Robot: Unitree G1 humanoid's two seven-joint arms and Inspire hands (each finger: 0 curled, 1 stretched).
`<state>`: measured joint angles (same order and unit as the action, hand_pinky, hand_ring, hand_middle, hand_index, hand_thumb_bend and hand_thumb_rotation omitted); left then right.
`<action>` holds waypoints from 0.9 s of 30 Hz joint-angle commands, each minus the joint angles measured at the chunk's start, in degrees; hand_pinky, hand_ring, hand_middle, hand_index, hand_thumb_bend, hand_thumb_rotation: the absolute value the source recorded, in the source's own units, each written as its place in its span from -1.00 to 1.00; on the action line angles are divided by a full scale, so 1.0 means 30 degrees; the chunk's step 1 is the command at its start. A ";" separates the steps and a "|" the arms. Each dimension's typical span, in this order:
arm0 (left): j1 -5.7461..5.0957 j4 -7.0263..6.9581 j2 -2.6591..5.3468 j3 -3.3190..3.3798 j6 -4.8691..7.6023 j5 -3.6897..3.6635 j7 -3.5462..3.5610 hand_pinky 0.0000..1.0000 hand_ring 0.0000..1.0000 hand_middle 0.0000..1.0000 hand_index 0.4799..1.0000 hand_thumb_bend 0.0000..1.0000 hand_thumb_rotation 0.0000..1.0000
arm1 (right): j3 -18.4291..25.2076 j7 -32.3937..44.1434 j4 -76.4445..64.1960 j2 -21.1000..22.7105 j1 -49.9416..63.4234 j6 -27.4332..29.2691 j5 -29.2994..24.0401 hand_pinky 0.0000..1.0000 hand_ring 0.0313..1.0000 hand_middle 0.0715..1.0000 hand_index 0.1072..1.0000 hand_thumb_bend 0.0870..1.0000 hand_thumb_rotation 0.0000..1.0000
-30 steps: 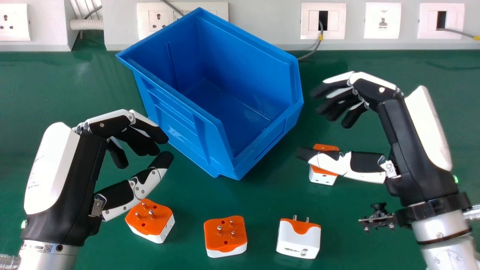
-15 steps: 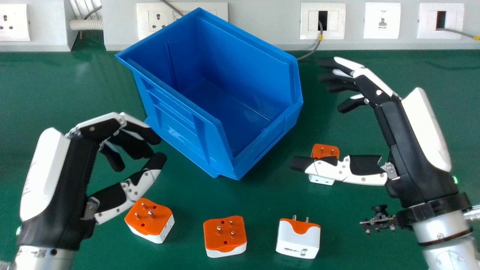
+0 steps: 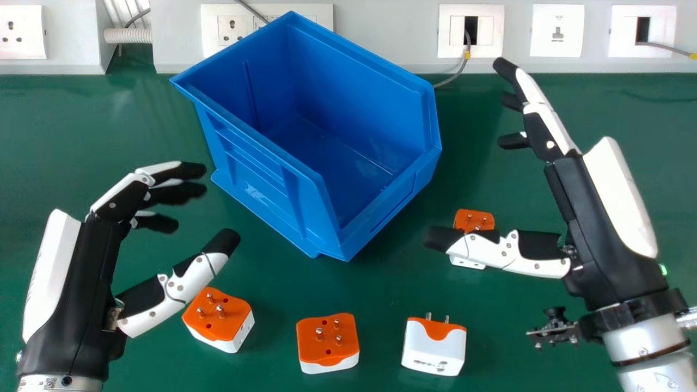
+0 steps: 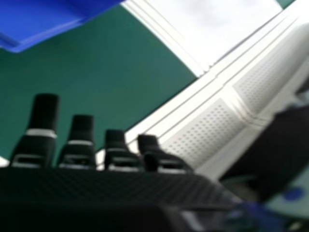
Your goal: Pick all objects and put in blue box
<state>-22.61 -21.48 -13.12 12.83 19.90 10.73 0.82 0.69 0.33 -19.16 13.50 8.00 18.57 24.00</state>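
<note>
In the head view my left hand (image 3: 90, 272) is open at the left, its thumb beside an orange and white adapter (image 3: 218, 318). My right hand (image 3: 591, 218) stands open at the right, its thumb over part of another adapter (image 3: 472, 219). Two more lie at the front: an orange-topped one (image 3: 328, 343) in the middle and a mostly white one (image 3: 434, 348) to its right. The blue box (image 3: 261, 158) stands behind them, its visible interior bare. In the right hand view my right hand (image 4: 116, 188) has straight fingers, and a corner of the blue box (image 4: 43, 19) shows.
A grey trunking with white sockets (image 3: 471, 32) runs along the back of the green table (image 3: 109, 125). A grey cable (image 3: 456, 73) drops from a socket beside the box. A small black bracket (image 3: 555, 326) juts from my right wrist.
My left hand has moved left and slightly toward the front, and its fingers have straightened. The fingers of my right hand have opened out toward the back. Box and adapters stay put.
</note>
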 commanded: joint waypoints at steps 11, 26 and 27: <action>-0.0160 -0.0138 0.0775 -0.0032 0.0536 -0.2479 0.0459 0.90 1.00 0.99 0.99 0.34 0.99 | 0.0050 0.0145 -0.0635 0.0129 0.0764 0.0101 -0.0930 0.66 0.95 1.00 1.00 0.03 0.43; -0.0377 -0.0045 0.0778 0.0325 0.0930 -0.2589 0.0797 0.97 1.00 1.00 1.00 0.21 1.00 | 0.0680 0.1598 -0.1184 0.1079 0.1322 -0.0540 -0.1571 0.69 1.00 1.00 1.00 -0.04 0.51; -0.0354 0.0011 0.0771 0.0346 0.0980 -0.2536 0.0778 0.97 1.00 1.00 1.00 0.20 1.00 | 0.0710 0.1705 -0.1202 0.1133 0.1313 -0.0660 -0.1586 0.70 1.00 1.00 1.00 -0.05 0.51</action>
<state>-23.62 -21.10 -10.54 13.18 21.16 2.72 3.28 2.15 5.17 -20.55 16.23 12.14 16.65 20.36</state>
